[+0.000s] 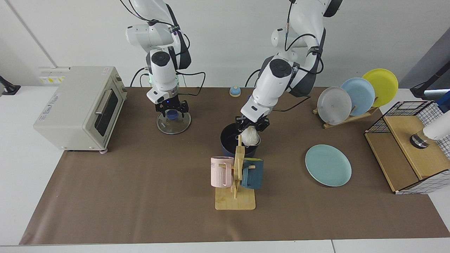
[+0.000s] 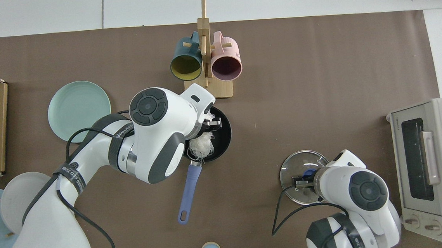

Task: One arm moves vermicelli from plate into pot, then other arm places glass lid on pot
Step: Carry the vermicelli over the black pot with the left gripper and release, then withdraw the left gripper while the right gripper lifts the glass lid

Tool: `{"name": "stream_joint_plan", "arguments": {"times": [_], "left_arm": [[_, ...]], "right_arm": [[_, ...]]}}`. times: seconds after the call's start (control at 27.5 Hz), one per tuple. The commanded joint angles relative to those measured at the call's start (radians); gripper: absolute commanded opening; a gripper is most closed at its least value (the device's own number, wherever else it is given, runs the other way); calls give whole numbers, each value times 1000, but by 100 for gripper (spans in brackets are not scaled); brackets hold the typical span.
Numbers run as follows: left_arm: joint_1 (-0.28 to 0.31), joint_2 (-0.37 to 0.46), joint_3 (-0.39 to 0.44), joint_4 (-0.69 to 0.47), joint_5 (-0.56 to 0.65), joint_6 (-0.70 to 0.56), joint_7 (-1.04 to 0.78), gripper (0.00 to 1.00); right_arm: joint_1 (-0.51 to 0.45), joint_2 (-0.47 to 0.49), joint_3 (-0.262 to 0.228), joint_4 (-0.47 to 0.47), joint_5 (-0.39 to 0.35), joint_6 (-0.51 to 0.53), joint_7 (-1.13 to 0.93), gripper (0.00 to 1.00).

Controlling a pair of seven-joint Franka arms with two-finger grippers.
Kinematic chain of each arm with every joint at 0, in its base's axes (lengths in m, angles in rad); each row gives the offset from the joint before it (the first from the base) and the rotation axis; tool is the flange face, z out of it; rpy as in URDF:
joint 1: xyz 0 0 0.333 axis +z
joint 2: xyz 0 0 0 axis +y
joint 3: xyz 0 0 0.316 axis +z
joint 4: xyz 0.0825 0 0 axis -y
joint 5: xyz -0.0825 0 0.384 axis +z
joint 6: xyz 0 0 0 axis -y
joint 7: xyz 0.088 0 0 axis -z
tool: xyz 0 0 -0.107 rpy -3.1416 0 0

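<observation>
My left gripper (image 1: 252,125) is shut on the vermicelli (image 1: 249,136), a white fluffy bundle hanging just over the dark navy pot (image 1: 227,137). From above, the vermicelli (image 2: 201,146) hangs inside the rim of the pot (image 2: 222,128), near its blue handle (image 2: 189,194). The teal plate (image 1: 328,165) lies bare on the mat; it also shows as the plate (image 2: 79,110) in the top view. My right gripper (image 1: 172,111) stands open low over the glass lid (image 1: 173,123), its fingers either side of the blue knob (image 1: 172,114).
A wooden mug rack (image 1: 235,196) with pink and teal mugs stands just in front of the pot. A toaster oven (image 1: 79,105) sits beside the lid. Racked plates (image 1: 355,96) and a wire-and-wood box (image 1: 407,151) are beyond the teal plate. A small blue knob-like item (image 1: 235,91) lies behind the pot.
</observation>
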Motion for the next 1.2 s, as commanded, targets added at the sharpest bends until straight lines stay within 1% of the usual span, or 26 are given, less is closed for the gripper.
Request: {"name": "stream_joint_plan", "arguments": {"times": [0.0,0.11,0.15,0.18,0.22,0.25,0.33,0.44,0.51,0.62,0.76,0.84,0.98,1.16], "left_arm": [[0,-4,6,-29,23,40,-2,0],[-2,11,6,-51,23,92,-5,0],[-2,16,7,-55,23,91,-3,0],[-2,16,6,-56,23,88,-2,16],[-2,18,7,-54,25,86,1,76],[-3,16,7,-52,28,83,1,100],[0,12,9,-46,45,62,-2,100],[11,-13,10,-25,49,-6,3,100],[20,-36,13,1,49,-67,6,100],[56,-85,15,46,51,-182,20,100],[86,-145,27,128,49,-322,90,100],[99,-162,53,170,49,-378,121,100],[104,-205,131,225,46,-464,175,100],[104,-298,252,231,32,-530,303,100]], "right_arm": [[-13,2,7,30,-13,-10,18,23],[-13,-4,7,66,-13,-60,21,12],[-13,-6,7,82,-13,-79,19,9],[-14,-9,5,100,-13,-105,18,6],[-17,-15,4,117,-13,-126,16,5],[-20,-24,4,128,-13,-142,15,5],[-24,-41,1,142,-13,-165,7,5],[-34,-81,-4,145,-13,-188,-28,5],[-42,-104,-8,143,-13,-211,-56,5],[-43,-133,-34,146,-5,-241,-91,5],[-45,-132,-39,180,-2,-248,-103,5],[-43,-124,-37,191,0,-248,-99,1],[-30,-92,-18,252,4,-275,-38,1],[-25,-9,64,422,4,-399,120,0]]}}
